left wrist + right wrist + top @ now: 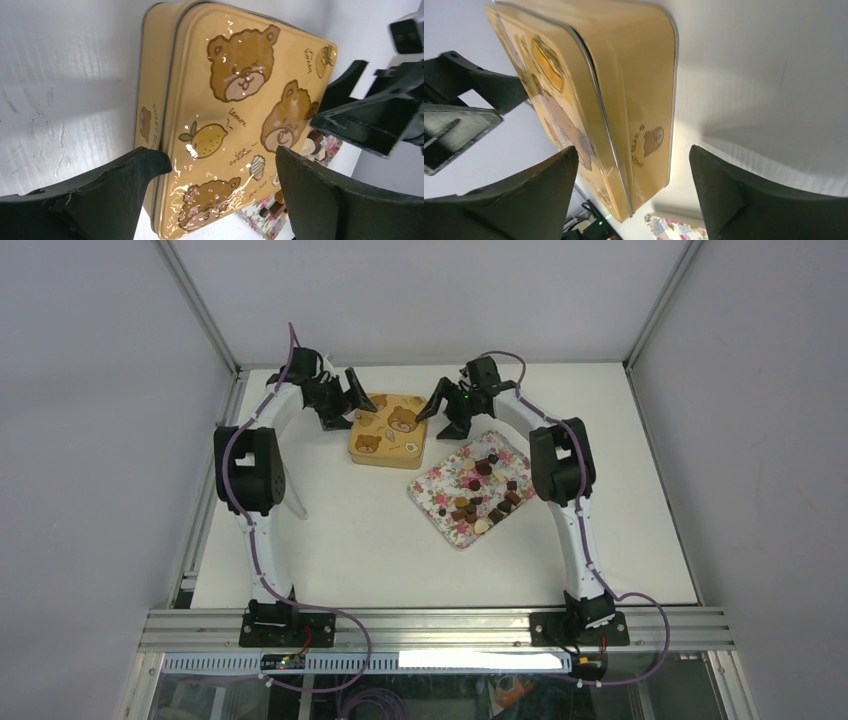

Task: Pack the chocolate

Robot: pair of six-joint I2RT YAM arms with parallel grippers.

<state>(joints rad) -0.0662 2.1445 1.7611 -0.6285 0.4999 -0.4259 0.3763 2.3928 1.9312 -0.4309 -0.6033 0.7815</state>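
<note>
The chocolate, several small dark brown, tan and cream pieces, lies on the pink-flowered tray right of centre. A few pieces show past the tin in the left wrist view. A yellow bear-printed tin with its lid shut stands at the back. My left gripper is open and empty at the tin's left side, its fingers spread over the lid. My right gripper is open and empty at the tin's right side, spanning its wall.
The tray's near corner shows in the left wrist view and in the right wrist view. The right arm's elbow hangs beside the tray's right end. Metal frame posts bound the white table.
</note>
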